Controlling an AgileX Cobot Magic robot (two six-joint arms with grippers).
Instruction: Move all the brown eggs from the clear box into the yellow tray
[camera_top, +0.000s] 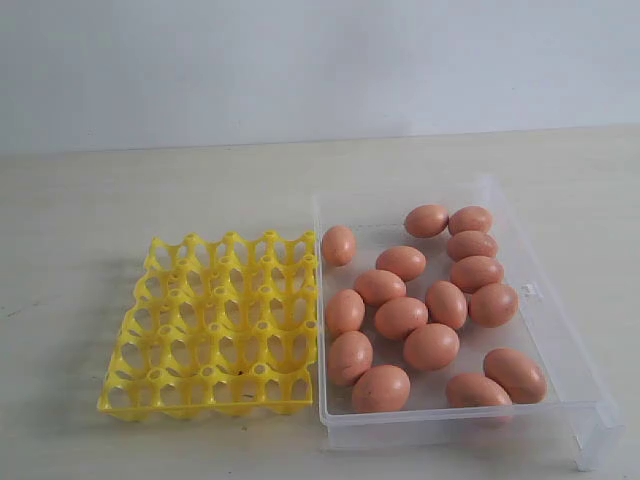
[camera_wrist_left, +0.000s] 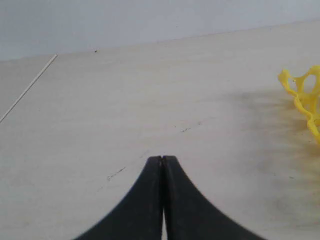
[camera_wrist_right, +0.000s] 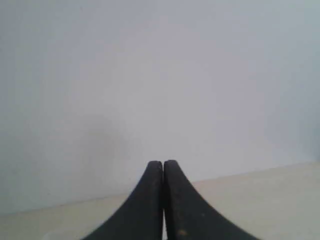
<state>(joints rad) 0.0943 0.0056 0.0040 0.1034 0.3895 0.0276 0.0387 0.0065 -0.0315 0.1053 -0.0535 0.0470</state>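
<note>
Several brown eggs (camera_top: 431, 346) lie loose inside the clear box (camera_top: 565, 330) on the right of the exterior view. Just left of it, touching its wall, stands the yellow tray (camera_top: 215, 325) with all its cups bare. Neither arm shows in the exterior view. In the left wrist view my left gripper (camera_wrist_left: 162, 158) is shut over bare table, holding nothing, and a corner of the yellow tray (camera_wrist_left: 305, 97) shows at the picture's edge. My right gripper (camera_wrist_right: 163, 162) is shut and holds nothing; it faces the pale wall with only a strip of table below.
The pale wooden table (camera_top: 120, 200) runs back to a plain whitish wall (camera_top: 300, 60). A small clasp (camera_top: 528, 292) sits on the box's right wall. A thin seam line (camera_wrist_left: 30, 87) crosses the table in the left wrist view.
</note>
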